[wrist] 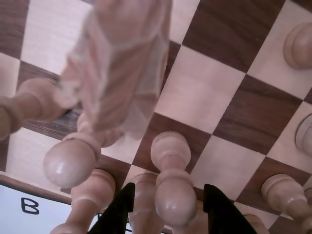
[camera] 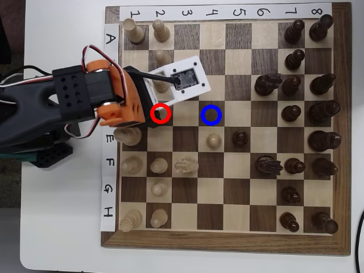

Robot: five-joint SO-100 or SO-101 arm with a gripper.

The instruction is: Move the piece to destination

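In the wrist view the piece (wrist: 173,195), a pale pawn with a round head, stands on a dark square at bottom centre. My gripper (wrist: 170,204) is open. Its two black fingers (wrist: 121,209) come in from the bottom edge, one on each side of the pawn's head, with small gaps showing. In the overhead view my gripper (camera: 153,112) reaches from the left to the red-ringed square (camera: 167,120), and the pawn is hidden beneath it. The destination (camera: 211,114), a dark square with a blue ring, lies two squares to the right and has nothing on it.
A blurred pinkish knight stands close to the lens. Another pale pawn (wrist: 70,163) stands just left of the piece, partly behind that knight. A pale pawn (camera: 212,139) sits directly below the blue ring, with a dark pawn (camera: 240,136) beside it. Dark pieces crowd the board's right side (camera: 296,85).
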